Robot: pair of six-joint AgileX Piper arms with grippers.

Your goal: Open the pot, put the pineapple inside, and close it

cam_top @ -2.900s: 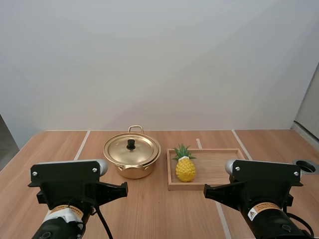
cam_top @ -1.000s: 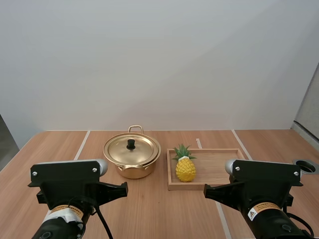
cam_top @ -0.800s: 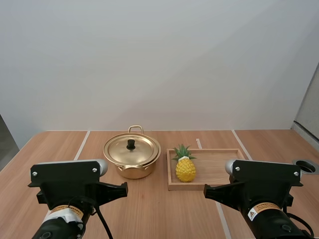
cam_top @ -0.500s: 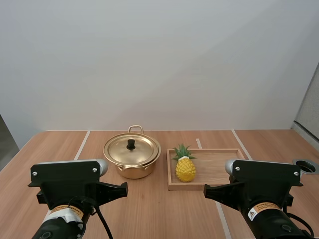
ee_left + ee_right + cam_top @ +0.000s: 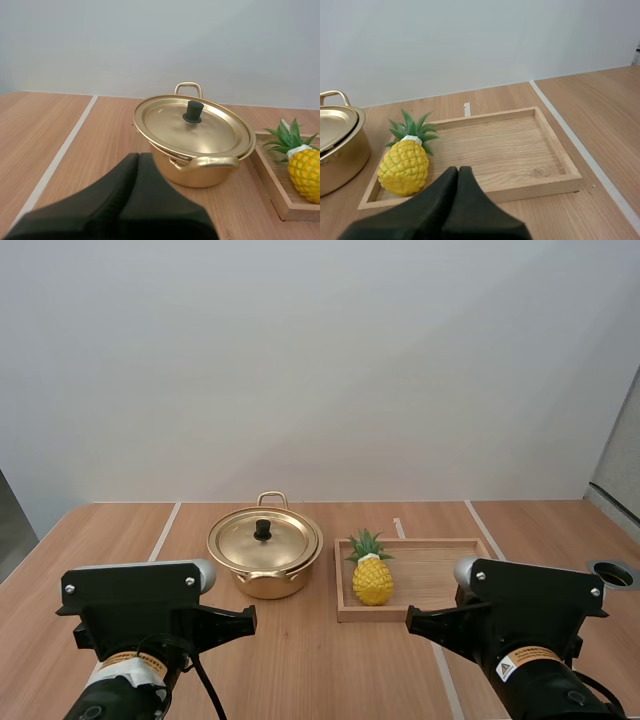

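A gold pot (image 5: 265,550) with its lid (image 5: 193,123) on and a black knob (image 5: 193,111) stands at the table's middle. Right of it a yellow pineapple (image 5: 371,576) with green leaves lies on its side in the left end of a wooden tray (image 5: 440,570). My left gripper (image 5: 138,159) is shut on nothing, its fingers together as one dark wedge, short of the pot's near handle. My right gripper (image 5: 458,172) is likewise shut on nothing, over the tray's near rim (image 5: 520,192), just right of the pineapple (image 5: 404,165). Both arms sit at the near edge in the high view.
White tape lines (image 5: 163,531) run across the wooden table. A round hole (image 5: 613,574) is set in the table at the far right. Bare wood lies left of the pot and in the tray's right half.
The right arm has shifted very slightly to the left. The pot, pineapple, tray and left arm have not moved.
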